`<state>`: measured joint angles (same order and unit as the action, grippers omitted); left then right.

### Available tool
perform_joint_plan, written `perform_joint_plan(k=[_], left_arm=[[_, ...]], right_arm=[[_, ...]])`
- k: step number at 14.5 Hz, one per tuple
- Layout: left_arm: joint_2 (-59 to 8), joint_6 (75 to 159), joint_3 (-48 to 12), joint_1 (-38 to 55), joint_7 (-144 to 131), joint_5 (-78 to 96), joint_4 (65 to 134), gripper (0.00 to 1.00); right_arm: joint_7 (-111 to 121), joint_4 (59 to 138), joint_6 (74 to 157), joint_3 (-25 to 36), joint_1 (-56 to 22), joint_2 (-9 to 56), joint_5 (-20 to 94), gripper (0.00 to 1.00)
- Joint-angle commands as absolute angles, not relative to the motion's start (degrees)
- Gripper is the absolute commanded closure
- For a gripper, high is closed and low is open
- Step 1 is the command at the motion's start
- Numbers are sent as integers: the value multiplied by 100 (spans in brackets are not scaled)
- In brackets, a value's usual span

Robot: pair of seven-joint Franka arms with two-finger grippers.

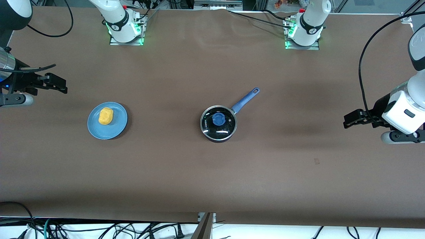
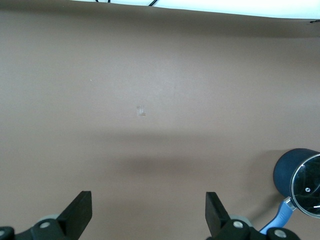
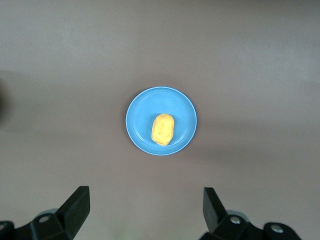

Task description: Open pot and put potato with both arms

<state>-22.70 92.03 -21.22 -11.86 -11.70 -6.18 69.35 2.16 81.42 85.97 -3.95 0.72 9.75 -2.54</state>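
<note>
The black pot [image 1: 218, 123] stands mid-table, closed by a glass lid with a blue knob [image 1: 218, 119]. Its blue handle [image 1: 245, 99] points toward the left arm's base. The yellow potato [image 1: 106, 116] lies on a light-blue plate [image 1: 118, 128] toward the right arm's end. My right gripper [image 1: 59, 83] hangs open and empty over that end of the table, away from the plate. In the right wrist view the potato [image 3: 162, 129] and plate [image 3: 141, 112] lie ahead of the open gripper [image 3: 146, 207]. My left gripper [image 1: 348, 120] hangs open over the other end. The left wrist view has the pot [image 2: 286, 172] off beside the empty gripper [image 2: 149, 210].
Both arm bases [image 1: 126, 31] [image 1: 303, 33] stand along the table's edge farthest from the front camera. Brown table surface lies between plate and pot. A small pale mark [image 1: 316, 161] sits on the cloth toward the left arm's end. Cables [image 1: 99, 229] run below the nearest edge.
</note>
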Motion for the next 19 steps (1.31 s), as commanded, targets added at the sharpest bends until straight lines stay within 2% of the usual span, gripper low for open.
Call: perform_joint_plan(k=[1, 14, 19], left_arm=[[-2171, 9193, -2101, -1195, -1081, -501, 6987, 0], [-2188, 9202, -2118, -1108, -1142, -536, 7005, 0], [-2224, 9202, -2109, -564, -2003, -711, 7005, 0]], right_arm=[[202, 8130, 8596, -439, 123, 958, -334, 0], [202, 8121, 8604, -439, 132, 958, -334, 0], [202, 8130, 8604, -439, 132, 958, -334, 0]])
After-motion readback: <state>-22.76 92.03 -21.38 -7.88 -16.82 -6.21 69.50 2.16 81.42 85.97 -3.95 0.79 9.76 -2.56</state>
